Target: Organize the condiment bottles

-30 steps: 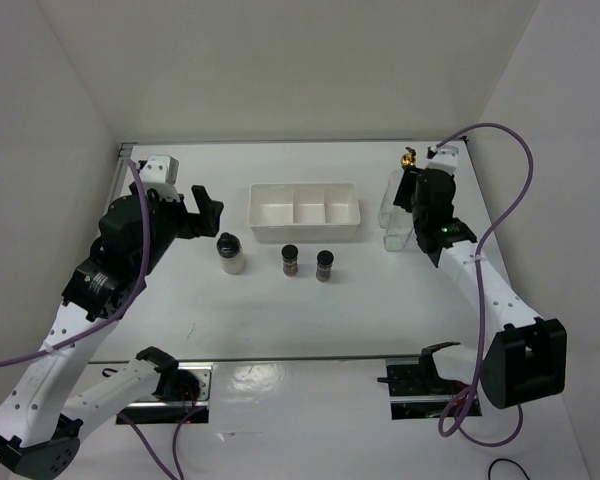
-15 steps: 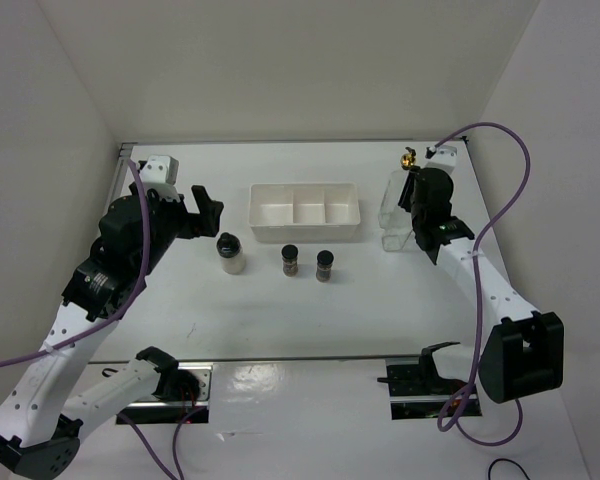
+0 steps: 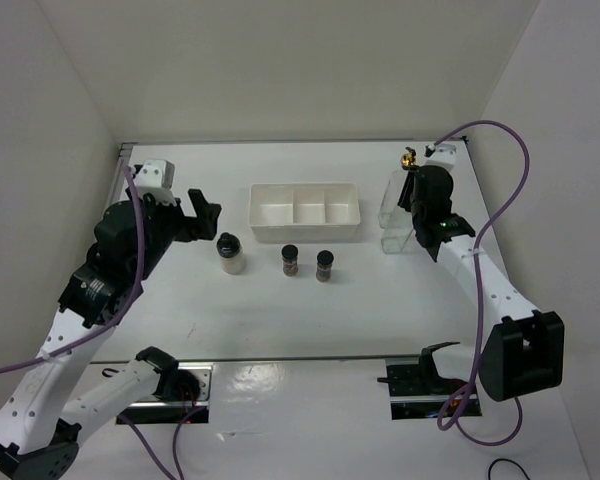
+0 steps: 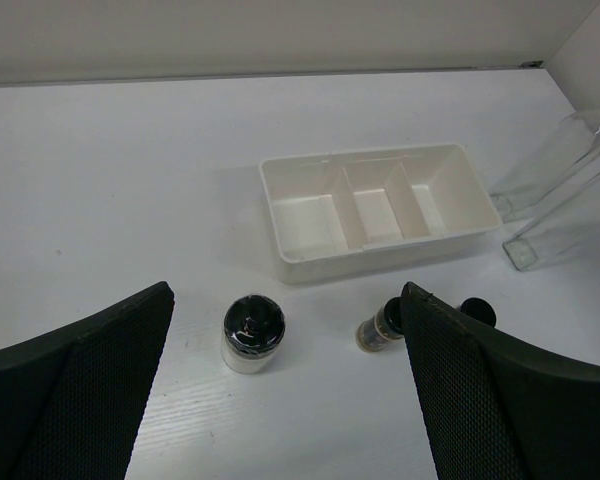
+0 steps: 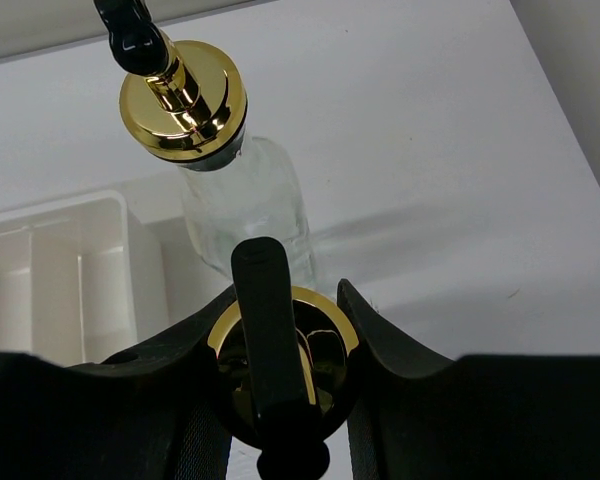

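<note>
Clamped at the neck between fingers of right gripper [image 5: 280,335]: upright tall glass bottle [image 5: 332,322]; second tall bottle [image 5: 235,200] just beyond fingertips; left gripper [image 4: 285,292] wide open, empty, squat jar [image 4: 252,335] below, between fingers.

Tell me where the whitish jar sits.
Top view: the whitish jar stands left of centre, just nearer the arms than the tray's left corner, with a dark jar to its right.
</note>
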Robot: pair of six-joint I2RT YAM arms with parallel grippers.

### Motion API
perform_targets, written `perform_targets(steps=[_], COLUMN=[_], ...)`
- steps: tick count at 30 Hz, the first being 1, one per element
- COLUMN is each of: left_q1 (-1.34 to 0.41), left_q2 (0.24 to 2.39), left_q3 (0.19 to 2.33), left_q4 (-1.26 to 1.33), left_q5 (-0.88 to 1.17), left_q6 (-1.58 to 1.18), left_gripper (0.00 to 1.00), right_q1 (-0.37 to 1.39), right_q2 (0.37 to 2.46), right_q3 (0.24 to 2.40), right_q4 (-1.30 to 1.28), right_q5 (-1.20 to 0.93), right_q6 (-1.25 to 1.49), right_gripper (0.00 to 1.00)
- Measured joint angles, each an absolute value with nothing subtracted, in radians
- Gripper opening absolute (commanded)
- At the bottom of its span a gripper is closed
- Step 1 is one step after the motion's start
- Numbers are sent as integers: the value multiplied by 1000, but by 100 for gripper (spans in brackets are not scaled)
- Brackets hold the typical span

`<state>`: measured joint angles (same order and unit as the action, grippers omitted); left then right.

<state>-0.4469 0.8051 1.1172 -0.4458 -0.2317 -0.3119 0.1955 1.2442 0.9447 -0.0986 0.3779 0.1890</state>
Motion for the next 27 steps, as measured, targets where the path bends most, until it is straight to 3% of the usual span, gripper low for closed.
perform_targets(steps=[27], left_q1=[-447], left_q2=[708], left_q3=[1095], left_q4=[-472], left_q5=[-231], left_q6=[-317], left_gripper=[100], right_q1=[243], right_q2=[1144], right_q3=[1000], right_q4=[-248], right_q5=[206], right_q6=[192], right_gripper=[0])
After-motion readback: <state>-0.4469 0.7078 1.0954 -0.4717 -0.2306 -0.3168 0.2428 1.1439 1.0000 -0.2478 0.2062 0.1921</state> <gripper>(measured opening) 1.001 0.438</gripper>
